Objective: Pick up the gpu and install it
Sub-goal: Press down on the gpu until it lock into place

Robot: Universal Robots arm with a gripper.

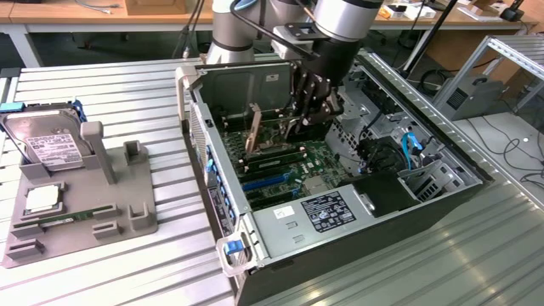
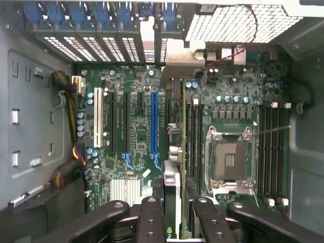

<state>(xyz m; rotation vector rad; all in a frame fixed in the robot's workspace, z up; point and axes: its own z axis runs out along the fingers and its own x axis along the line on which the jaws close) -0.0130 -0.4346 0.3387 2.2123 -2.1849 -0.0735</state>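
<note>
The gpu [image 2: 175, 152] shows edge-on in the wrist view as a thin dark card, its silvery end bracket [image 2: 174, 55] towards the case's rear slot openings. My gripper [image 2: 176, 215] is shut on its near end, one black finger on each side. The card stands upright over the motherboard [image 2: 136, 147], between the long blue slot [image 2: 154, 121] and the memory slots; I cannot tell whether it is seated. In the exterior view my gripper [image 1: 307, 118] reaches down into the open computer case [image 1: 255, 236], with the gpu [image 1: 254, 132] below and beside it.
On the exterior view's left, a grey fixture [image 1: 127, 217] carries a silver hard drive [image 1: 47, 143], a processor chip [image 1: 41, 201] and a green memory stick [image 1: 81, 217]. Inside the case are an open processor socket [image 2: 228, 159], cable bundles [image 2: 68, 109] and blue cables [image 1: 412, 150].
</note>
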